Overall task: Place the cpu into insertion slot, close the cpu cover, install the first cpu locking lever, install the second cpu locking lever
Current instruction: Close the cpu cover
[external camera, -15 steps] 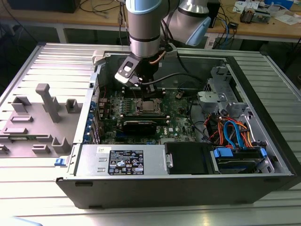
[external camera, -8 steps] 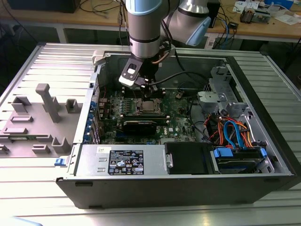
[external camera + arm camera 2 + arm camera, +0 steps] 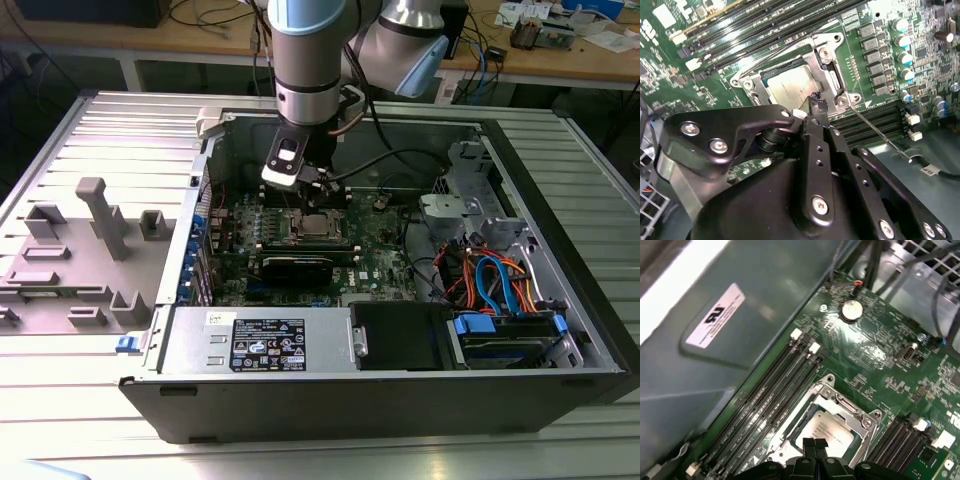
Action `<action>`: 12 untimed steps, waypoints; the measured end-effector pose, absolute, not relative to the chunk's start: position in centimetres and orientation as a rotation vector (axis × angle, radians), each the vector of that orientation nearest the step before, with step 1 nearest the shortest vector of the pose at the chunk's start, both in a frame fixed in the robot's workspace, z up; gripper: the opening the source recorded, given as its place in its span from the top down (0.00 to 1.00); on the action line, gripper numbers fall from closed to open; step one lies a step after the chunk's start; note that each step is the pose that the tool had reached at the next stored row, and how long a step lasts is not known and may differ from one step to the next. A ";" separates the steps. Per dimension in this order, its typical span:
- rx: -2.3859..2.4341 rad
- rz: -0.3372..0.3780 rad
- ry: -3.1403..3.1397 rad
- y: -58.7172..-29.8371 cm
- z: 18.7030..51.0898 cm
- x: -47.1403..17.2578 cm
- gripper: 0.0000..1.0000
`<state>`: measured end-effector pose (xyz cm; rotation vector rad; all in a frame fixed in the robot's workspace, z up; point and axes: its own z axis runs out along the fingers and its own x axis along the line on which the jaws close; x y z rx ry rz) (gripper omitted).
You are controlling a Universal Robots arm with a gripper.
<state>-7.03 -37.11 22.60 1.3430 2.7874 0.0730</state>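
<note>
**Silvery chip seated in its socket, pincer tips at the frame's edge**

Green circuit board fills the floor of the open computer case [image 3: 400, 400], which lies on its side on a ribbed metal tabletop [image 3: 80, 410]. The cpu [image 3: 316, 226] sits in the insertion slot [image 3: 746, 84], its grey metal top facing up; both wrist views show it flat inside the socket [image 3: 789, 87] [image 3: 829, 432]. The cpu cover [image 3: 827, 65] lies down around it, and the chip shows through the frame's square window [image 3: 847, 412].

The arm reaches down into the case from above, with the pincer [image 3: 318, 185] over the socket. In the first wrist view its two black tips [image 3: 815, 444] are pressed together with nothing between them. In the second wrist view the tips [image 3: 815, 106] sit at the edge of the cover, at the side of the chip; whether they touch the metal I cannot tell.

A thin wire lever [image 3: 880, 132] runs out from one corner of the socket across the neighbouring memory slots [image 3: 875, 120]. Whether it is hooked down cannot be made out. More long memory slots [image 3: 770, 400] line the other side of the socket, and a coin battery [image 3: 851, 310] sits further along the board.

In the exterior view a grey moulded fixture [image 3: 95, 215] stands on the tabletop at that view's left, and blue cables [image 3: 495, 285] curl inside the case at its right.
</note>
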 end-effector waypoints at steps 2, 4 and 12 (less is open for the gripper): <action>1.282 0.074 2.817 -37.1 22.6 -7.0 0.89; 1.207 0.076 2.851 -37.1 22.5 -7.0 0.89; 1.034 0.081 2.922 -37.1 22.4 -7.0 0.89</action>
